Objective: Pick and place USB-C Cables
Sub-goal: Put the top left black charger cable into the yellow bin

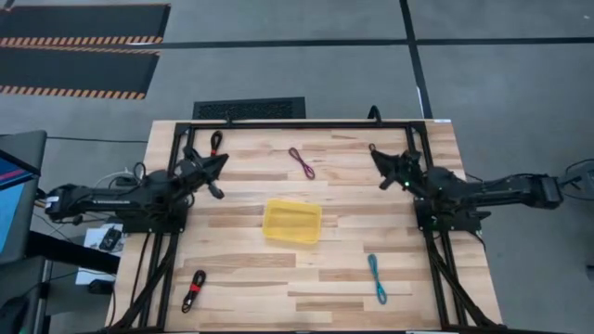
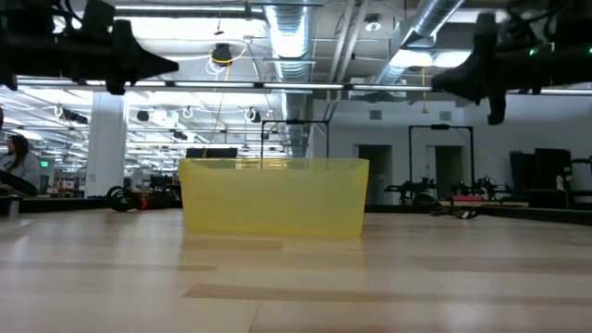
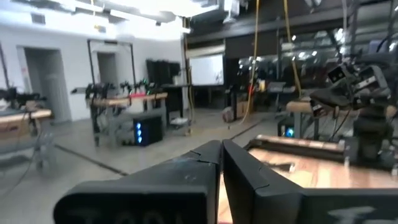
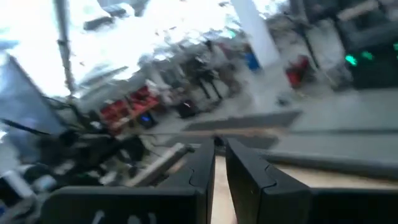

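The yellow tray [image 1: 292,221] [image 2: 275,196] stands in the middle of the table. Around it lie short cable bundles: a black-and-red one [image 1: 216,142] by the far left corner, a maroon one [image 1: 301,161] far of the tray, a teal one [image 1: 376,278] near right, and another black-and-red one [image 1: 193,289] near left. A small dark cable [image 1: 372,147] shows just beyond the right fingertips. My left gripper [image 1: 223,159] [image 3: 221,148] hovers shut over the far left part of the table. My right gripper [image 1: 375,157] [image 4: 220,148] hovers slightly open over the far right part. Both hang well above the table in the low view.
A black frame [image 1: 306,124] runs along the table's far edge and down both sides under the arms. Bare wood lies between the tray and each cable. In the low view a person [image 2: 20,159] sits far off in the room at the left.
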